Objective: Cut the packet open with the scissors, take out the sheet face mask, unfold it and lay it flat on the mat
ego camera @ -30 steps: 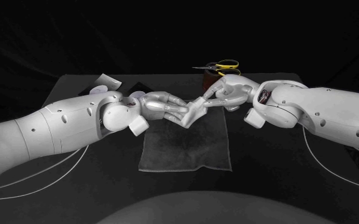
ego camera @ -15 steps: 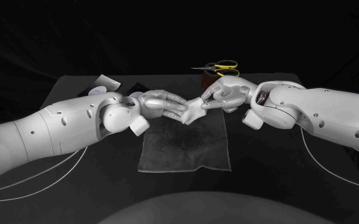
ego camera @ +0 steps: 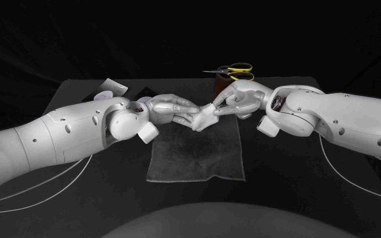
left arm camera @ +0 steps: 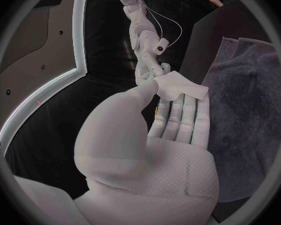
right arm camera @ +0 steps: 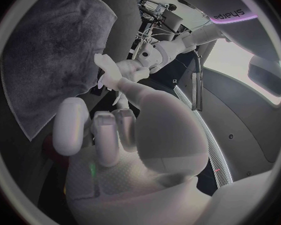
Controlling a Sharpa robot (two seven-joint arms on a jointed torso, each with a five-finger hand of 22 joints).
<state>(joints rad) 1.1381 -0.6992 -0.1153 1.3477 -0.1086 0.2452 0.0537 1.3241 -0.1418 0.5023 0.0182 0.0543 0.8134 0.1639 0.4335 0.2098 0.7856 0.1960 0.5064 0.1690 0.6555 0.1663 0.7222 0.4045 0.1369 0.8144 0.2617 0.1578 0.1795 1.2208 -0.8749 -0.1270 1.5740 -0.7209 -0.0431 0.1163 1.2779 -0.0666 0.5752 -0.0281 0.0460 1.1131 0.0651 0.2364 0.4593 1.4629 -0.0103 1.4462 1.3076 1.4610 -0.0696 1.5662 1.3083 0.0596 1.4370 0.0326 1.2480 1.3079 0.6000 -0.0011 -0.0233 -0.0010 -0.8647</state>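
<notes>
The black table sits under a dark backdrop with the grey mat at its middle, and above the mat's far end both hands meet on the folded white sheet mask. The left hand pinches one edge between thumb and fingers; the right hand pinches the opposite edge, its other fingers curled in. We judge this to be the unfolding step. We would draw the hands apart sideways and evenly, gripping lightly near the corners so the layers peel rather than tear. The mat's near part lies bare below the mask. The scissors stand in their holder just behind the right hand, and what looks like the packet lies beyond the left arm, so we would spread sideways and toward us, not backward.
</notes>
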